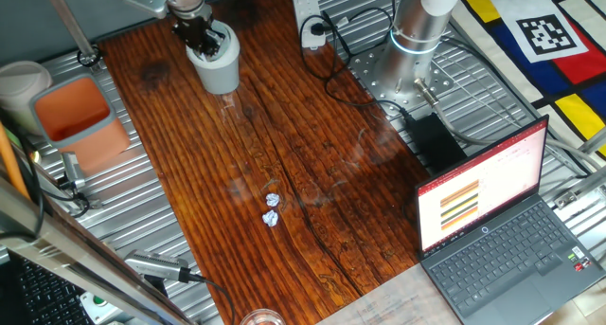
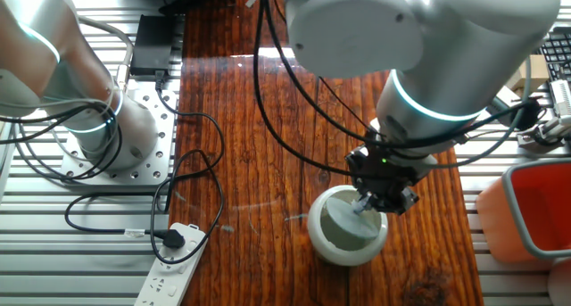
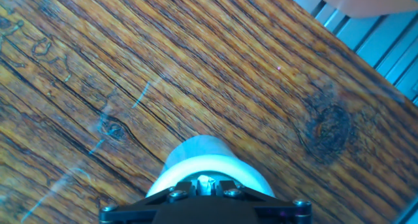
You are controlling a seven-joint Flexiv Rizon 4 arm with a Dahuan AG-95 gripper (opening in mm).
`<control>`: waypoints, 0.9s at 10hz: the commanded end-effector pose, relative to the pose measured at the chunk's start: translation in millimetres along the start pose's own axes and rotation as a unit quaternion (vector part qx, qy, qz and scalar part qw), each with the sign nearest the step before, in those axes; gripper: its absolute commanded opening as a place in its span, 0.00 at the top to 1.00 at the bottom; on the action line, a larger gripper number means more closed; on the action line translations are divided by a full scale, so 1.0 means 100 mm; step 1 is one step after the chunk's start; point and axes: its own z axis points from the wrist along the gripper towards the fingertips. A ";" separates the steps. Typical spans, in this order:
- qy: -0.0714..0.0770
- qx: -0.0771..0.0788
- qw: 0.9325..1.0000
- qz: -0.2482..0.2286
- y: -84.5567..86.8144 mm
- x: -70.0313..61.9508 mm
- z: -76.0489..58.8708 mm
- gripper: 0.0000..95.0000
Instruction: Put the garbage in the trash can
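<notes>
The trash can point(image 1: 216, 64) is a small light-grey cup standing at the far end of the wooden table, and it also shows in the other fixed view point(image 2: 346, 226). My gripper point(image 1: 202, 36) hangs right above its mouth, fingers dipping just inside the rim point(image 2: 373, 199). In the hand view the gripper point(image 3: 206, 185) is shut on one small white wad of garbage point(image 3: 206, 181) over the cup's rim point(image 3: 209, 155). Two more wads of garbage point(image 1: 272, 200) point(image 1: 271, 217) lie close together mid-table, far from the gripper.
A rectangular bin with an orange inside point(image 1: 76, 117) point(image 2: 540, 208) stands beside the table's left edge, next to a pale round tub point(image 1: 19, 83). A power strip point(image 1: 308, 17) with cables, the arm's base point(image 1: 417, 41) and an open laptop point(image 1: 492, 221) line the right side.
</notes>
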 end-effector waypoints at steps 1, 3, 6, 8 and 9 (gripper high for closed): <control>-0.001 0.001 1.000 0.002 0.03 0.04 0.02 1.00; -0.006 -0.001 1.000 0.007 0.05 0.10 0.06 1.00; -0.011 -0.005 1.000 0.005 0.05 0.11 0.09 1.00; -0.017 -0.005 1.000 -0.002 0.05 0.10 0.11 0.80; -0.017 -0.005 1.000 -0.004 0.05 0.09 0.10 0.80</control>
